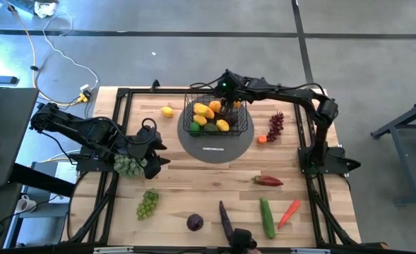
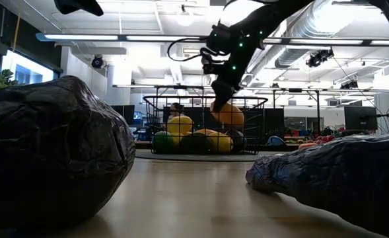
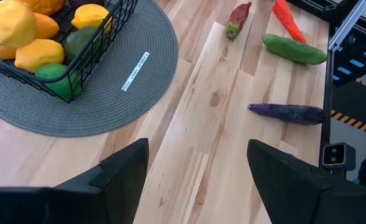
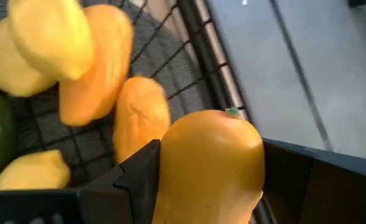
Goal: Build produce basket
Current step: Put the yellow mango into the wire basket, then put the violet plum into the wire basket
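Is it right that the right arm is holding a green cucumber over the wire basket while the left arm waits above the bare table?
Not quite. The right gripper holds an orange fruit, not a cucumber, as the right wrist view shows. The cucumber lies on the table. The rest stands: it is over the basket, and the left gripper waits open above bare wood.

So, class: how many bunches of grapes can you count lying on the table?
2: a green bunch nearer the front edge and a purple bunch right of the basket. The basket may hide more.
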Robot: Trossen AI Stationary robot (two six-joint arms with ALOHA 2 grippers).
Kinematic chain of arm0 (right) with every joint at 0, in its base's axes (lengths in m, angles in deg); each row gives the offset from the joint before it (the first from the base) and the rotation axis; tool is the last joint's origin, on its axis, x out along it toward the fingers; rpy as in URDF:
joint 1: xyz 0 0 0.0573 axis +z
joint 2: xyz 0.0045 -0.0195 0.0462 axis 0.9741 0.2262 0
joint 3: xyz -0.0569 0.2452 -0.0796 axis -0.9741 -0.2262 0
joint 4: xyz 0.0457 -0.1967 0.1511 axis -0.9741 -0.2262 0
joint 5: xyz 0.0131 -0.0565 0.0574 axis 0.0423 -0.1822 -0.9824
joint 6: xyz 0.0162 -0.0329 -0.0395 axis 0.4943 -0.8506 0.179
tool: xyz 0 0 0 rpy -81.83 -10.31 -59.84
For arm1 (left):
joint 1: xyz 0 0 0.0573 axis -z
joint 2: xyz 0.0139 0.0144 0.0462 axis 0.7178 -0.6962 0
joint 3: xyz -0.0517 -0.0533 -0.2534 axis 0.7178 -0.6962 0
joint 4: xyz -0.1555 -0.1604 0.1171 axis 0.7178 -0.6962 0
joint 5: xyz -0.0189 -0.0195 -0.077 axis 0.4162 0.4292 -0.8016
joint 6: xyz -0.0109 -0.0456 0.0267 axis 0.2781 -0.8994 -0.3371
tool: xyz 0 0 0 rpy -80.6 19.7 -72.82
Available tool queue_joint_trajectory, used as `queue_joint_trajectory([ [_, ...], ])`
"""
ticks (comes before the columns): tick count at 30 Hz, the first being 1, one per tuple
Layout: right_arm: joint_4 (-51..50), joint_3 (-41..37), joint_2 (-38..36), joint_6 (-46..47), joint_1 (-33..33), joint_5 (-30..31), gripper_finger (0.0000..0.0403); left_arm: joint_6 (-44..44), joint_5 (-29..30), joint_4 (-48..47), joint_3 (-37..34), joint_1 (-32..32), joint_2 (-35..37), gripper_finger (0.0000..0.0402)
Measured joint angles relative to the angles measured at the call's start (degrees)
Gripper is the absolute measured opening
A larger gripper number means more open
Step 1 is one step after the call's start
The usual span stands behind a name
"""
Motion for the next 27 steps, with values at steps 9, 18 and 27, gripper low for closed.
queue_joint_trajectory([
  [9, 0.02, 0.00, 1.40, -0.02, 0.00, -0.90, 0.0276, 0.00, 0.00, 0.00, 0.00, 0.00, 0.00, 0.0264],
  [18, -1.12, 0.00, 1.06, 2.68, 0.56, 3.07, 0.0310, 0.07, 0.00, -0.02, 0.00, 0.00, 0.00, 0.0264],
  [27, -5.31, 0.00, -3.31, 12.15, 3.52, 3.63, 0.0310, 0.15, -0.17, -0.01, 0.00, 0.00, 0.00, 0.0264],
])
